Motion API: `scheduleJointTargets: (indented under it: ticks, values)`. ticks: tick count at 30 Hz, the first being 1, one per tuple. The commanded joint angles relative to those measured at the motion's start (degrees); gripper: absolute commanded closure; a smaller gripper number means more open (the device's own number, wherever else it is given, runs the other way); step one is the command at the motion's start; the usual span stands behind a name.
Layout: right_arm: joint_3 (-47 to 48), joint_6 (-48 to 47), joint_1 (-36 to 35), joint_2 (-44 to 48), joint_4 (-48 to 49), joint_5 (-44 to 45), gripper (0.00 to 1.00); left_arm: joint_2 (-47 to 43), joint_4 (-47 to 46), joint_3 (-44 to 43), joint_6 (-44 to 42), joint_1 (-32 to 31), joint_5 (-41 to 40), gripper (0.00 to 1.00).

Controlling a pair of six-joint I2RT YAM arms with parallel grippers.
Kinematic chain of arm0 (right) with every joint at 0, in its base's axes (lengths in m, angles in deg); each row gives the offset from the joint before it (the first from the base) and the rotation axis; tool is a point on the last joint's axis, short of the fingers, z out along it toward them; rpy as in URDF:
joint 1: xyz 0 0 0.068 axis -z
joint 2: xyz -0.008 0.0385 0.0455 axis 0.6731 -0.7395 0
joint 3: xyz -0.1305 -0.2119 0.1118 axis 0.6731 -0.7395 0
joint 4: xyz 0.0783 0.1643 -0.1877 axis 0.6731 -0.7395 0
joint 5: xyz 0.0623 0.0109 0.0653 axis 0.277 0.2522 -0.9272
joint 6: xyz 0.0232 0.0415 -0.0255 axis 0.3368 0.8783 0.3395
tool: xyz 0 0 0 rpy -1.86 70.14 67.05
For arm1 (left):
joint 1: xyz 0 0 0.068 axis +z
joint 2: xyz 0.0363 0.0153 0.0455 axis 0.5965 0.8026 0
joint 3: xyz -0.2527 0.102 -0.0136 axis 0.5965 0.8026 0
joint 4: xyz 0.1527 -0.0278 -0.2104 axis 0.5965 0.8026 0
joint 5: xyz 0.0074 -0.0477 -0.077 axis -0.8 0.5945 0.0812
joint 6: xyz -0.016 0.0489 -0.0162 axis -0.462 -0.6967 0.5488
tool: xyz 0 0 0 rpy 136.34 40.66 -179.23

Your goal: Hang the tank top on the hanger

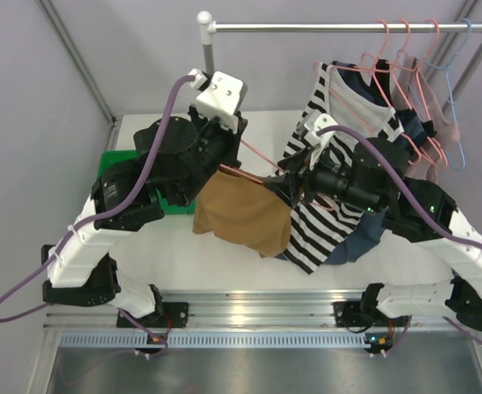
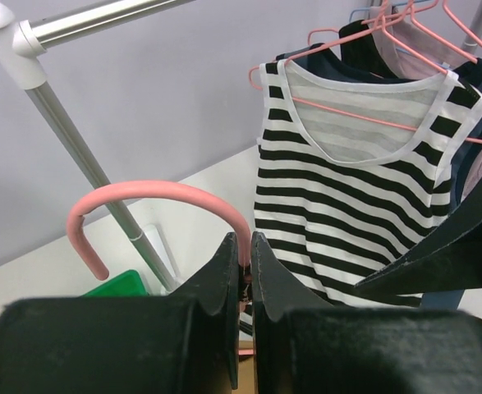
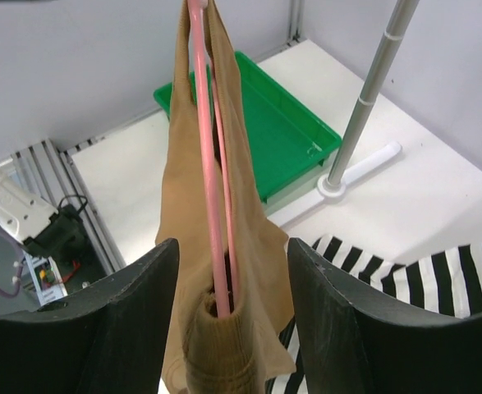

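Observation:
The tan tank top (image 1: pixel 241 215) hangs draped on the thin pink hanger (image 1: pixel 253 156) above the table's middle, between the two arms. My left gripper (image 2: pixel 250 238) is shut on the hanger (image 2: pixel 158 193) just below its curved hook. In the right wrist view the tank top (image 3: pixel 253 238) hangs folded over the hanger's wires (image 3: pixel 208 189), and one wire end pokes into a ribbed hem. My right gripper (image 3: pixel 232 244) stands open around that end of the fabric, with a gap on each side of it.
A black-and-white striped top (image 1: pixel 331 222) and a navy garment (image 1: pixel 360 238) hang on pink hangers from the rack bar (image 1: pixel 347 27) at right, close behind my right arm. A green tray (image 1: pixel 113 164) lies at left. The rack's pole (image 3: pixel 364 107) stands beside it.

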Motion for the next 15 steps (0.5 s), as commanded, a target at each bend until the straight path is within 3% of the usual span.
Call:
scheduleJointTargets:
  ticks: [1,8,11,12,15]
  values:
    - [-2.72,-0.16,0.63,3.26,1.84,0.12,0.45,-0.46,-4.66,1.3,-1.28,-0.12,-1.13,1.0]
    - [-10.2,2.39,0.64,7.57,5.62,-0.4,0.53,-1.17,-6.33,4.2,-0.75,-0.12,-1.13,1.0]
    - [-11.09,3.35,0.63,7.67,5.8,-0.41,0.73,-1.34,-6.85,5.43,-0.13,-0.12,-0.78,1.0]
    - [-11.17,3.62,0.72,7.75,5.8,-0.14,0.84,-1.43,-7.2,6.39,0.13,-0.03,-0.69,1.0]
    - [-12.66,4.85,0.63,8.37,7.03,1.61,1.0,-1.96,-8.52,8.06,0.4,-0.12,-0.52,1.0]
